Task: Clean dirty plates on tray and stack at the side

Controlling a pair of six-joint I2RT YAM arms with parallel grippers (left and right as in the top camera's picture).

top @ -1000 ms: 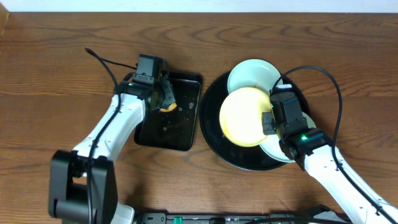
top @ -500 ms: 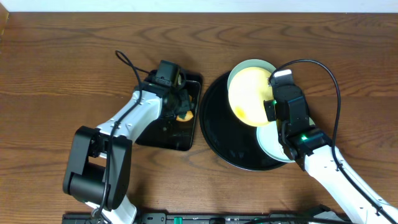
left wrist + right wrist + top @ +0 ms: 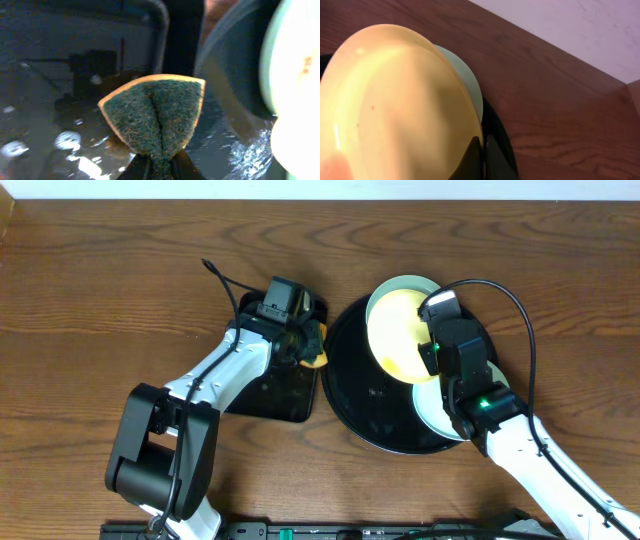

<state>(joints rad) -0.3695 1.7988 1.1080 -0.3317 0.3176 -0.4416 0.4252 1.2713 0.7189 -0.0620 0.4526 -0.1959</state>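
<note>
Since a second ago the left end effector (image 3: 306, 348), clamped on the sponge (image 3: 155, 112), has swung toward the round tray (image 3: 365, 410), where the right end effector (image 3: 431, 357) grips the tilted yellow plate (image 3: 398, 335); wiping appears unstarted, nothing stacked on the worktop (image 3: 100, 300).

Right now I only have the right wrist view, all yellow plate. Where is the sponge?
Observer: The left claw is shut on the sponge, folded green side out, at the rectangular tray's edge nearest the round tray.
Operator: Touching my plate?
Observer: No, bare round tray shows between sponge and yellow plate.
Operator: Any plate I can't see?
Observer: Yes, a mint plate lies flat on the round tray, partly under your arm.
</note>
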